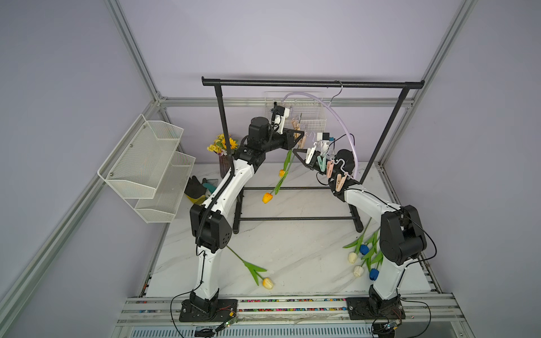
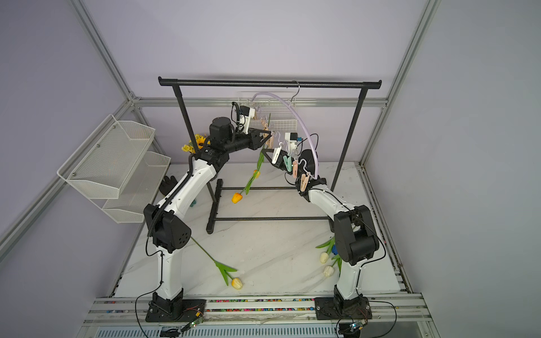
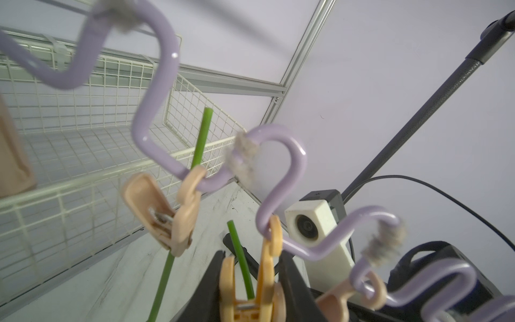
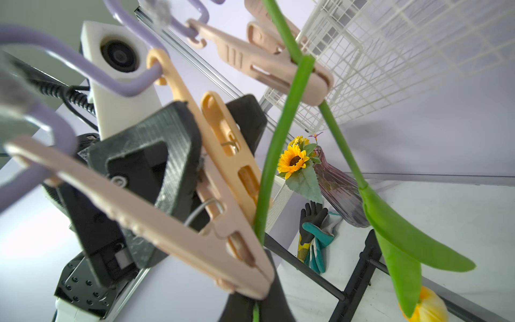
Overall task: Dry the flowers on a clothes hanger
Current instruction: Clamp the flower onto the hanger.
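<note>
Right wrist view, held tulip (image 4: 284,133): its green stem rises from the right fingers (image 4: 267,306), which are pressed together on it. The cut end reaches up beside the pink clip (image 4: 278,67).
Orange clip (image 3: 269,264): the left fingers (image 3: 211,281) pinch its handles. In the left wrist view the stem stands in the clip's gap, its tip well past it.
Clipped tulip (image 4: 395,228): hangs head-down from the pink clip, its stem crossing close to the held one.
Clothes hanger (image 3: 170,64): hooked on the black rack (image 1: 292,83) and turned out of line with the bar. Its clips are crowded between the two arms.
Other flowers: a yellow tulip (image 1: 268,283) lies on the tabletop (image 1: 292,248) near the left arm. White and blue tulips (image 1: 358,270) lie by the right arm.
Risk, bite: the clip may close beside the stem. The tulip would then drop once the right fingers let go.
Risk, order of release: if the right side opens first, nothing holds the stem.
Risk, swing: the hanger looks drawn aside, so freeing the clip may set it swinging. That could shake both stems or shift the hook along the bar.
Risk, neighbour: pushing the stem deeper could press on the crossing stem and work it loose.
</note>
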Action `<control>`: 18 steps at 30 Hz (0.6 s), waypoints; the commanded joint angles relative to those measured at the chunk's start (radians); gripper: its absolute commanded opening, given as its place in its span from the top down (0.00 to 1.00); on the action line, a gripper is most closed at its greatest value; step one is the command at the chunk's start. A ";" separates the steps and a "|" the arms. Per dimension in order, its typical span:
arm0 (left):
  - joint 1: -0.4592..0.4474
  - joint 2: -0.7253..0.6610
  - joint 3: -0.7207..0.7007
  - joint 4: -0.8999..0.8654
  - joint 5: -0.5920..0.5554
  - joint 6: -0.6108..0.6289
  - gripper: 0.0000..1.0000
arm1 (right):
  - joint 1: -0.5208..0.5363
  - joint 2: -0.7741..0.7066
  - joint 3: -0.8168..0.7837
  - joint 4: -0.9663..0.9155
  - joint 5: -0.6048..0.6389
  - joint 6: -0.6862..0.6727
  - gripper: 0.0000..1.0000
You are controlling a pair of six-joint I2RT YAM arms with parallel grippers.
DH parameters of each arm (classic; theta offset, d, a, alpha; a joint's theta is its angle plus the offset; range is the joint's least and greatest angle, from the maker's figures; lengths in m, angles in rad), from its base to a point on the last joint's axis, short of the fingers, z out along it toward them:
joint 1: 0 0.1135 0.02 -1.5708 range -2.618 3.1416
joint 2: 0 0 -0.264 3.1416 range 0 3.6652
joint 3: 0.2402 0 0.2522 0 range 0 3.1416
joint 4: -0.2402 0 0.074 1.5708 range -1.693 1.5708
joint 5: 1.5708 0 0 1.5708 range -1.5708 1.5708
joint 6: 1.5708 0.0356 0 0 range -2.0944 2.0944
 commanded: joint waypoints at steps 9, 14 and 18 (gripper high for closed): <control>-0.001 -0.028 -0.008 0.086 0.038 -0.049 0.96 | -0.001 0.044 0.046 0.184 -0.040 0.116 1.00; 0.000 -0.029 -0.009 0.094 0.040 -0.057 0.97 | 0.001 0.058 0.053 0.178 -0.021 0.126 1.00; -0.001 -0.030 -0.008 0.102 0.045 -0.064 0.97 | 0.007 0.074 0.062 0.168 -0.010 0.126 1.00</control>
